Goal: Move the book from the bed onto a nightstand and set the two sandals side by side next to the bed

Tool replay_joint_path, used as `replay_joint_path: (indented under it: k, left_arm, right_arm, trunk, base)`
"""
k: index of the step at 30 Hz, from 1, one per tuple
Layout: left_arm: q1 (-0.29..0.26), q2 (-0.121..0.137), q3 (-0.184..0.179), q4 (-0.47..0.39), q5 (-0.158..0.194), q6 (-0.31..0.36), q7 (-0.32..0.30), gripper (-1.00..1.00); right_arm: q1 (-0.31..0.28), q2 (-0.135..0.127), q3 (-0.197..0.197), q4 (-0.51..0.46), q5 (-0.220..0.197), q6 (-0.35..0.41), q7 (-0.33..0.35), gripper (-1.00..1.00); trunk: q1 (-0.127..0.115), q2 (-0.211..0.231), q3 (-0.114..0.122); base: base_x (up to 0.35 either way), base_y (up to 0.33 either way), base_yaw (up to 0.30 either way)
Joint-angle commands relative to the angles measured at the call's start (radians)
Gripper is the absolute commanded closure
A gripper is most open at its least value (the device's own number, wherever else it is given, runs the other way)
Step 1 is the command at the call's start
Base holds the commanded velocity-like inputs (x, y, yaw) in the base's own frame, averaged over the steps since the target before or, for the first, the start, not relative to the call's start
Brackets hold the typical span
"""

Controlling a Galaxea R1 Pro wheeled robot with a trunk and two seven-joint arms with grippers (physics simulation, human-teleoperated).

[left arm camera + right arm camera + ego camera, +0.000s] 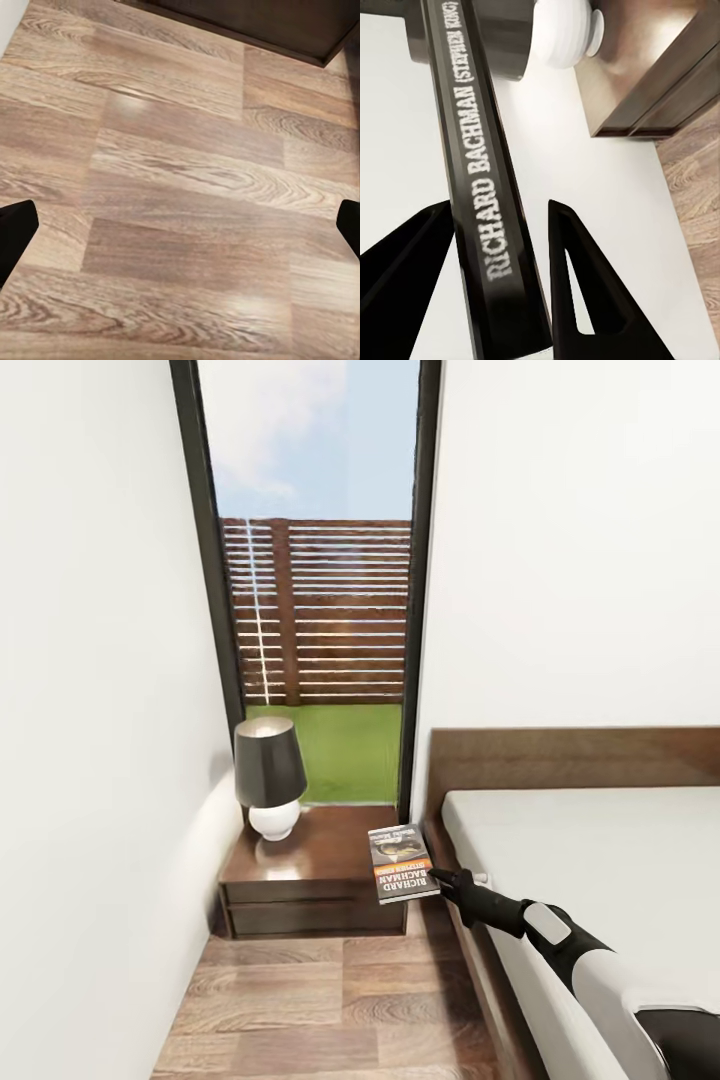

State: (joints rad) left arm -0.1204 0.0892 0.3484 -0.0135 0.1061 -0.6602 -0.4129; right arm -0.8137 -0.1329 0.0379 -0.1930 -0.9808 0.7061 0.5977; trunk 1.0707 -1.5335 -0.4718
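Head view: the right gripper (440, 880) reaches out from over the bed (600, 860) edge and holds the book (401, 865) by its near edge. The book lies flat just ahead of the fingers, over the bed-side front corner of the nightstand (310, 865), its long axis running away from the gripper. The lamp (270, 780) stands farther ahead and off to the far side, well apart from the book.

Left wrist view: the left gripper (180, 225) hangs wide open and empty over the wooden floor (180, 165).

Right wrist view: the book's spine (484, 180) sits between the two fingers (574, 285), which appear closed against it. The lamp's white base (562, 34) lies beyond.

The right arm is plainly the nearer; setting down likely needs only a short lowering onto the top.
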Motion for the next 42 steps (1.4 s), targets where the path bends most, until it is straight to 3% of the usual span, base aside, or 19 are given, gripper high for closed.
replay_joint_path:
  k: [1, 42]
  left_arm:
    - [-0.001, 0.000, 0.001, 0.001, 0.011, 0.001, -0.010, -1.00]
    - [-0.001, 0.001, 0.001, 0.001, 0.011, 0.001, -0.010, -1.00]
  right_arm:
    - [-0.001, -0.001, 0.000, 0.000, -0.010, 0.006, 0.002, 1.00]
    - [-0.001, -0.001, 0.000, 0.000, -0.010, 0.006, 0.001, 1.00]
  trunk:
    - [0.000, -0.001, -0.001]
    - [0.000, -0.001, -0.001]
  base:
    - [0.213, 0.000, 0.000]
    - [0.213, 0.000, 0.000]
